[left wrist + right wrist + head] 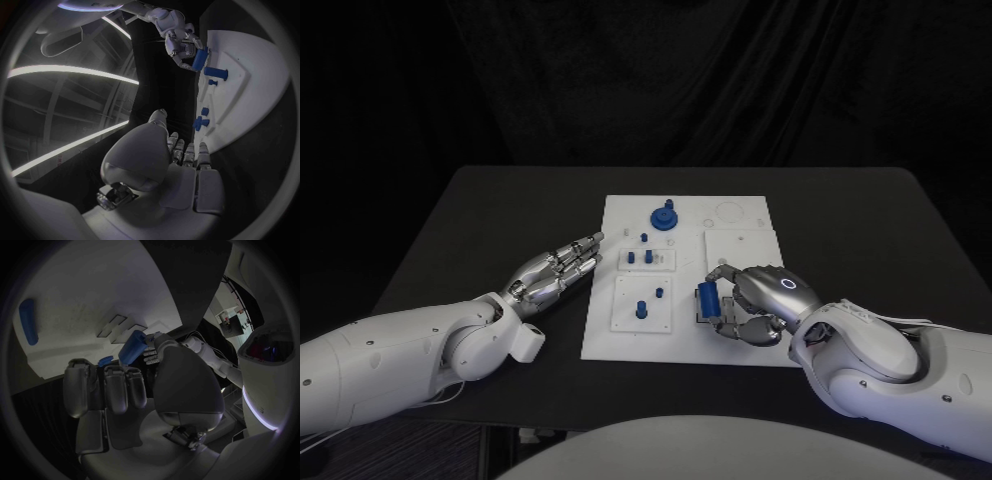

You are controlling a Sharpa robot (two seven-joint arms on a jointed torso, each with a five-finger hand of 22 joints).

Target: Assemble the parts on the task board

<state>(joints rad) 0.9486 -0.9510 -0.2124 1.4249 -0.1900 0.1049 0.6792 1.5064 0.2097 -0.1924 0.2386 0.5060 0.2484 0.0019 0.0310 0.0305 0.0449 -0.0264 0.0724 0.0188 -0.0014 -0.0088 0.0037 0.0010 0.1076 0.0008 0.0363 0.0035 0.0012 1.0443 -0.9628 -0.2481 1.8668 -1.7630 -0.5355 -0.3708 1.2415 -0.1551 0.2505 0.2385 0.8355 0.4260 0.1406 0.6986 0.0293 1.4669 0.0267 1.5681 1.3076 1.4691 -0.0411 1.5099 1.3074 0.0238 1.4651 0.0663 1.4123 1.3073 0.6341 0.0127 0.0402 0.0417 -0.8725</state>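
- The white rectangular task board (pixel 740 345) lies flat in the middle of the black bench (pixel 488 210), with raised square panels on its surface.
- The right silver many-fingered hand (pixel 759 303) is over the board's near right part, fingers curled around a small blue cylindrical part (pixel 710 300), which it holds just above the board; the right wrist view shows the same blue piece (pixel 132 346) pinched at the fingertips.
- The left silver many-fingered hand (pixel 554 272) lies just beside the board's left edge, fingers stretched out straight and close together, holding nothing; its fingertips reach near the board's edge.
- A round blue knob-like part (pixel 665 217) stands at the far middle of the board.
- Two short blue pegs (pixel 642 258) stand in the middle left panel.
- Another blue peg (pixel 642 309) sits in the near left panel.
- The left wrist view shows the outstretched left fingers (pixel 185 152) next to the board's rim (pixel 275 95).
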